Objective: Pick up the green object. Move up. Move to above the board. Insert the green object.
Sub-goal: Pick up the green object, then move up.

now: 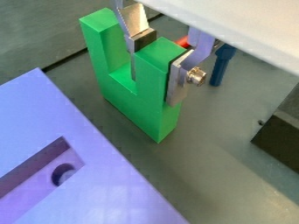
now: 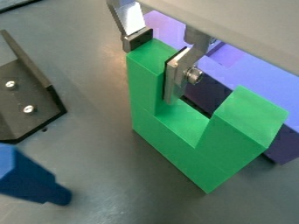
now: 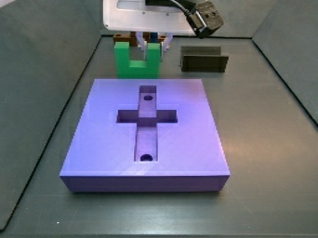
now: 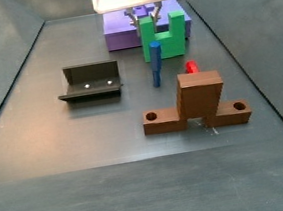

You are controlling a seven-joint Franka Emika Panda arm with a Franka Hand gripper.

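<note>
The green object [image 1: 135, 101] is a bright green U-shaped piece standing upright on the grey floor just beyond the far end of the board [image 3: 187, 121]. It shows in the other views too [image 2: 187, 140] [image 3: 134, 63] [image 4: 162, 43]. My gripper [image 1: 158, 61] straddles one of its prongs, one finger in the notch and one on the outer face, and is shut on it [image 2: 158, 57]. The board is a thick purple slab with a cross-shaped recess and two round holes; it lies beside the piece in both wrist views [image 1: 117, 192] [image 2: 239, 61].
A dark olive U-shaped block [image 3: 205, 61] stands to the right of the green piece. The fixture [image 4: 89, 82] [image 2: 24, 87] stands on the floor. A blue piece [image 4: 156, 70], a brown block [image 4: 198, 104] and a red peg stand near it.
</note>
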